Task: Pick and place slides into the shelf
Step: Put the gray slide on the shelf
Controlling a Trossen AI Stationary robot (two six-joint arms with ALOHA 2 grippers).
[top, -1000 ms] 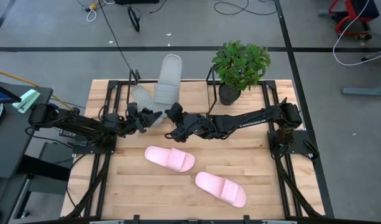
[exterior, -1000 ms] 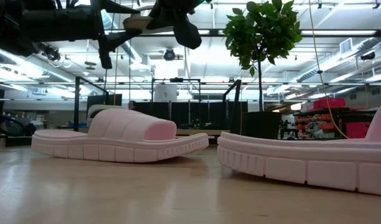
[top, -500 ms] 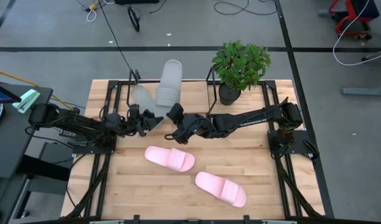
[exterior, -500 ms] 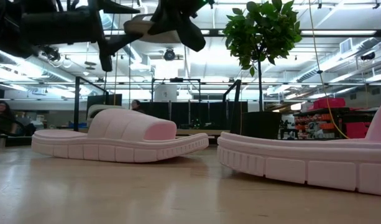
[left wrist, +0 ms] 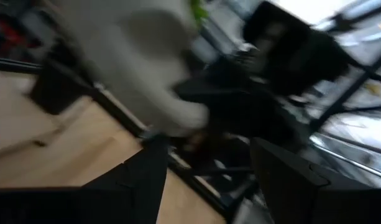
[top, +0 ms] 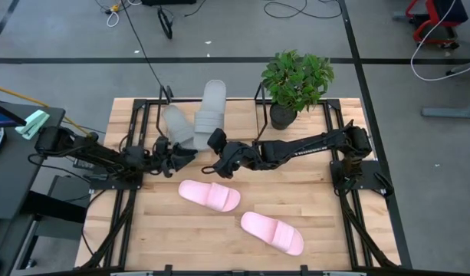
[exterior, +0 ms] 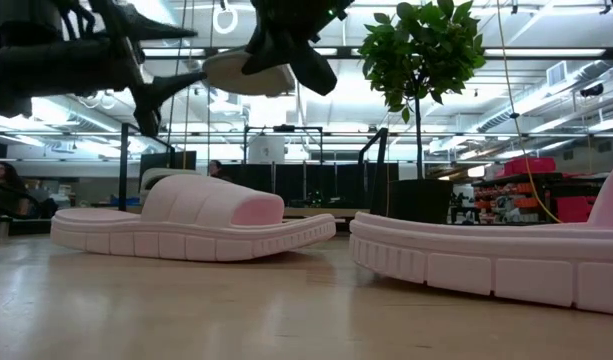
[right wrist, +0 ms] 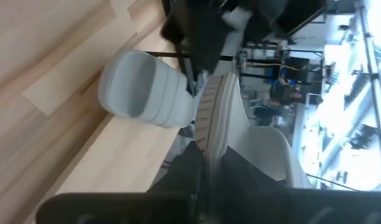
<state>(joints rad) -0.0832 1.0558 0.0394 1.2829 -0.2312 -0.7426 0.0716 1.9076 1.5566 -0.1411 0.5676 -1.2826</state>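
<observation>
Shelf (top: 219, 103) lay along the far edge of the table (top: 142, 238), plant (top: 296, 80) hard by its right end — open board only toward the near side, around two pink slides (top: 210, 195) (top: 273, 232). Reached in high from either flank. Right gripper (top: 216, 146) was clamped on the sole edge of a grey slide (top: 211, 103) tipped over the shelf. Left gripper (top: 177, 152) sat spread and empty, just beside the second grey slide (top: 175, 123) lying on the shelf.
</observation>
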